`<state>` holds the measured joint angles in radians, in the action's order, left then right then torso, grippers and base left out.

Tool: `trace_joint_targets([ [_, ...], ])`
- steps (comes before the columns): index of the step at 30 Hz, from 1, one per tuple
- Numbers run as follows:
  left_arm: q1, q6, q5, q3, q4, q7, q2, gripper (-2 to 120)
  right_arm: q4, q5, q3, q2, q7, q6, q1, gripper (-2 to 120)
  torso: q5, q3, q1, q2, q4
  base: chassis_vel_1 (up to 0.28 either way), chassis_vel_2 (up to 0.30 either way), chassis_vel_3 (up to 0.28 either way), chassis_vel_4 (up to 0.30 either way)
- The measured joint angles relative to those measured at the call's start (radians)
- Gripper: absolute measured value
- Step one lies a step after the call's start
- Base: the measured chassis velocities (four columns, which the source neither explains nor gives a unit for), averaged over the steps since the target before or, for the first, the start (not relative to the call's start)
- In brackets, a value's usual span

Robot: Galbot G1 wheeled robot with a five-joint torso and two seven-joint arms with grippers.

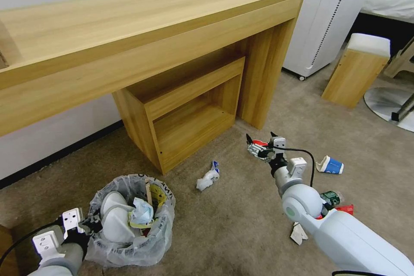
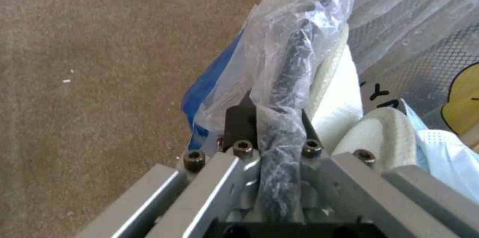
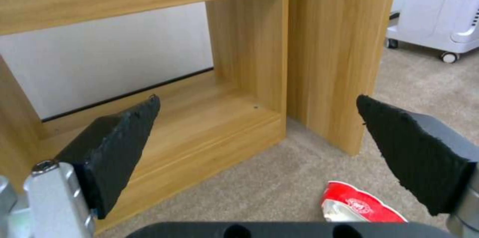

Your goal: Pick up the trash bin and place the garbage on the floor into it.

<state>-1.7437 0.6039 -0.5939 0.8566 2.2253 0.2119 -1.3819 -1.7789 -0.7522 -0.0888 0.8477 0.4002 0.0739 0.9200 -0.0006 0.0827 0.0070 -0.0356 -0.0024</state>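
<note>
- Nearest the head camera, the left pincer (image 1: 86,228) was clamped on the bagged rim of the trash bin (image 1: 131,220); the left wrist view showed its jaws closed tight on the plastic-wrapped edge (image 2: 282,118).
- Bin contents already included two white slippers (image 1: 114,215), crumpled paper and a wooden stick (image 1: 148,192), so part of the garbage was judged collected.
- Right pincer (image 1: 261,146) hovered low over the floor (image 1: 224,233) near the desk leg (image 1: 265,77), jaws spread wide and empty, directly above the red-white paper cup (image 3: 357,206).
- Still on the carpet: a crumpled wrapper (image 1: 208,177), a blue-white cup (image 1: 330,165), a green-labelled bottle (image 1: 331,197), a red packet (image 1: 346,209) and a paper scrap (image 1: 298,233).
- Judged progress: roughly midway, with several items left.
</note>
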Motion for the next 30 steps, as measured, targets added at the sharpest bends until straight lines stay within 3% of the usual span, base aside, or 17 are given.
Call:
trace_joint_targets([
  [30, -0.013, 0.006, -0.001, -0.004, 0.013, 0.0, -0.003, 1, -0.002, 0.012, -0.009, 0.004, -0.001, 0.008, 0.011, 100, 0.0, 0.0, 0.0, 0.0, -0.0001, -0.027, 0.028, 0.024, -0.027],
])
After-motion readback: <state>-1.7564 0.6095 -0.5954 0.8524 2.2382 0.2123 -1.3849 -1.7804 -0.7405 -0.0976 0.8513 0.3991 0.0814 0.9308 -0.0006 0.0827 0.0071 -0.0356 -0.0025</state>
